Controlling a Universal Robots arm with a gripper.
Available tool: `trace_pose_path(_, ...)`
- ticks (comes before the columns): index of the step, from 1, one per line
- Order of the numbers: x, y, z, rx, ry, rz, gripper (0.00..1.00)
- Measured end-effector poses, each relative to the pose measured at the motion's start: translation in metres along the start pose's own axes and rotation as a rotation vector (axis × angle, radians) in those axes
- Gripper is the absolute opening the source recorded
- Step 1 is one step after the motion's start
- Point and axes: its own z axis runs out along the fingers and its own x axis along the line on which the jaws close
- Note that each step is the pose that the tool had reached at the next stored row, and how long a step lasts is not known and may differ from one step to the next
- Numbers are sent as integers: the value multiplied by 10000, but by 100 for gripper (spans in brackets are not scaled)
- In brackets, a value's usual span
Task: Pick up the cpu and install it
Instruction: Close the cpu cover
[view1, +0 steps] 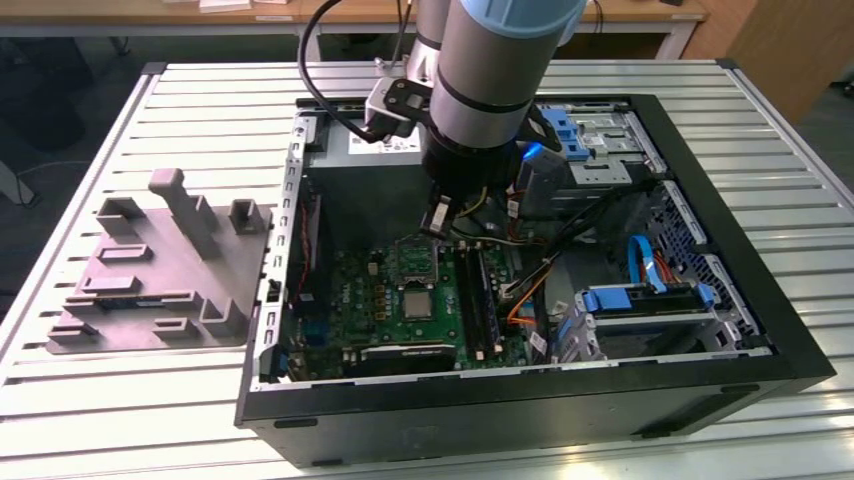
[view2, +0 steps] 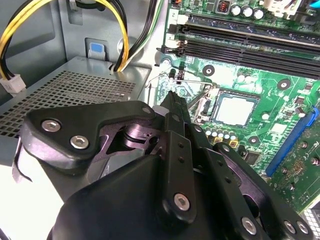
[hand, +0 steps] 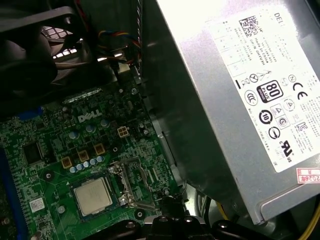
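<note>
Closest to the cameras, the gripper (view2: 172, 100) hangs inside the open case (view1: 747, 300), its two fingers pressed tip to tip with nothing between them, so it is clenched on air and carries nothing. Just past those tips, in the second wrist view, lies the socket's metal frame (view2: 200, 102), and beyond that the cpu (view2: 234, 110), flat and face-up, seated square within the socket on the motherboard (view2: 280, 95). In the first wrist view the cpu (hand: 93, 196) sits likewise, to the left of the fingertip (hand: 167, 207). So the chip lies to one side of the claw along the board, near but apart, and lower. Being square, it has no long axis to speak of. Farther off stands the power supply (hand: 240, 90), and, outside the case on the exterior view's left, a grey fixture (view1: 160, 270).
</note>
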Motion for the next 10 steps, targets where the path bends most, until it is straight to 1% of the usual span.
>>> trace_pose_path(2,1,0,-1,3,19,-22,11)
trace_pose_path(4,3,-1,-1,16,61,-49,11)
trace_pose_path(10,7,1,-1,81,257,-134,11)
